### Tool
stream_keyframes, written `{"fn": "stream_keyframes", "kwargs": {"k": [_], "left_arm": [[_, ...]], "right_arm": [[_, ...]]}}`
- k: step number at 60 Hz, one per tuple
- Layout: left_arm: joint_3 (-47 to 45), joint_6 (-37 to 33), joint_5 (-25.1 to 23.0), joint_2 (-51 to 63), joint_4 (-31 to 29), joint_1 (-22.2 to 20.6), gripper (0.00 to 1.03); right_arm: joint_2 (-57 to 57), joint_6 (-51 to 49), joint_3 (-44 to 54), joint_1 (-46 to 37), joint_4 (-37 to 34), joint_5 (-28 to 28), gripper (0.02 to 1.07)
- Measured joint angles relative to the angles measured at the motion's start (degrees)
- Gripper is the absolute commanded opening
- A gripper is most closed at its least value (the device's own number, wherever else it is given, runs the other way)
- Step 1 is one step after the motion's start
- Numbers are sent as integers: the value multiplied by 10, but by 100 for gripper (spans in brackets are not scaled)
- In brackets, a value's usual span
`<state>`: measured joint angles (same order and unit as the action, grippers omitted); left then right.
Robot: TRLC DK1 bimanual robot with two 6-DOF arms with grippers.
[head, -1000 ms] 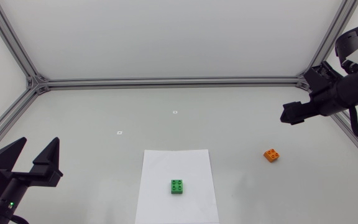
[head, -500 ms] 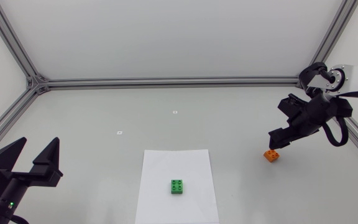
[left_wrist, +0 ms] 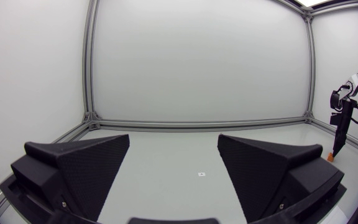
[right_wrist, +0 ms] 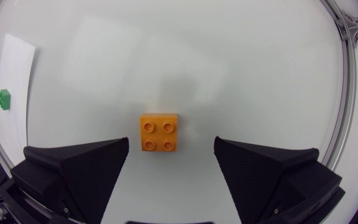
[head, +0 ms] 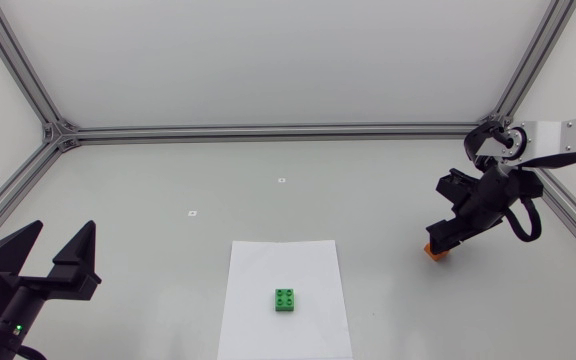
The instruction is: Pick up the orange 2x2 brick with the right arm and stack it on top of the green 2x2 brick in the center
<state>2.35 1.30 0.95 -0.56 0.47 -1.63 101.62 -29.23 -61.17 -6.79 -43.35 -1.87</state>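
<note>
where paper (head: pixel 303 265) covers the table (head: pixel 148 190), green brick (head: pixel 286 300) sits.

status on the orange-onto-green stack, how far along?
Done: right gripper is over the orange brick, open fingers either side, no contact visible. In hand: nothing gripped yet. Left: shut on it, lift, carry to the green brick on the white sheet, stack. Left gripper open, off to the side.

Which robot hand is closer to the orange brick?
The right one. The right gripper hangs right above the orange brick, fingers open and not gripping it. The left gripper is far off at the table's opposite side, open too.
</note>
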Motion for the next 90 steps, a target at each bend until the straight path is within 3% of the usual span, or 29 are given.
{"fn": "stream_keyframes", "kwargs": {"k": [73,82,90], "left_arm": [[0,0,0,0,0,0,99],[0,0,0,0,0,0,99],[0,0,0,0,0,0,99]], "right_arm": [[12,7,24,29,33,7,92],[12,7,24,27,33,6,86],[12,7,24,21,33,6,73]]}}
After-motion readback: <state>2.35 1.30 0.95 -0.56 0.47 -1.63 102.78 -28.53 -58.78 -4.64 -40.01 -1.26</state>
